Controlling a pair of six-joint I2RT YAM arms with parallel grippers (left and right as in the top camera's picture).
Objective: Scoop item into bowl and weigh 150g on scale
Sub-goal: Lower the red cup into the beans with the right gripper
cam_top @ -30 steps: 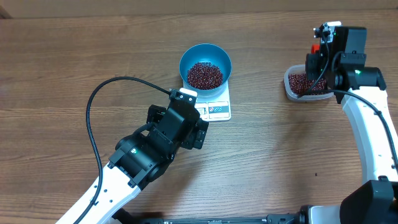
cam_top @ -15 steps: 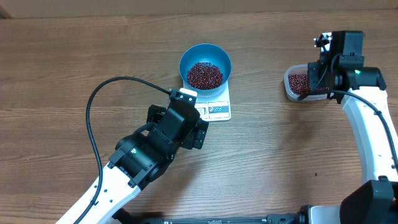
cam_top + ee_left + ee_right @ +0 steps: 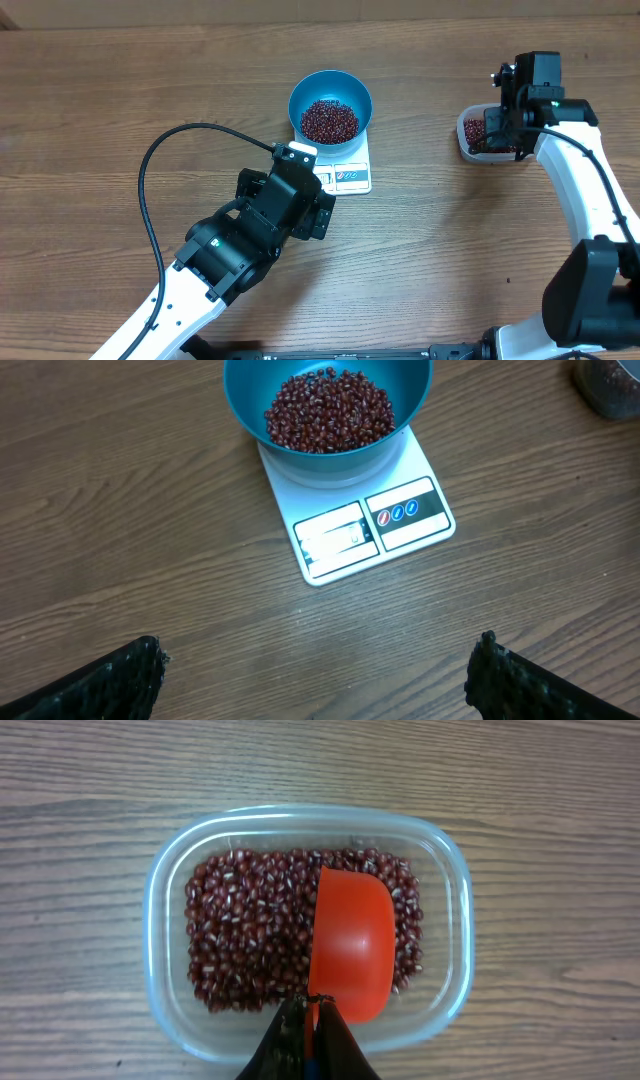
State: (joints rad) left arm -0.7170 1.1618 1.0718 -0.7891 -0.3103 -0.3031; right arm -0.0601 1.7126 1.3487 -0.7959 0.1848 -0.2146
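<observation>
right gripper [image 3: 307, 1012] pinching orange scoop [image 3: 350, 945] over beans [image 3: 250, 940], bowl [image 3: 246, 405] on scale [image 3: 400, 525]

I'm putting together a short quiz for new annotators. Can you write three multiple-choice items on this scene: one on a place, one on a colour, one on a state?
1. Where does the blue bowl stand?
A. on the white scale
B. on bare wood
C. on a stack of plates

2. What colour is the scoop over the clear tub?
A. green
B. orange-red
C. white

3. How do the left gripper's jaws stand?
A. shut on a spoon
B. wide open, holding nothing
C. shut on a cloth

Answers:
1 A: the scale's display panel sticks out from under the bowl.
2 B: the right wrist view shows it orange-red against the dark beans.
3 B: the left wrist view shows both fingers far apart with only table between them.
</observation>
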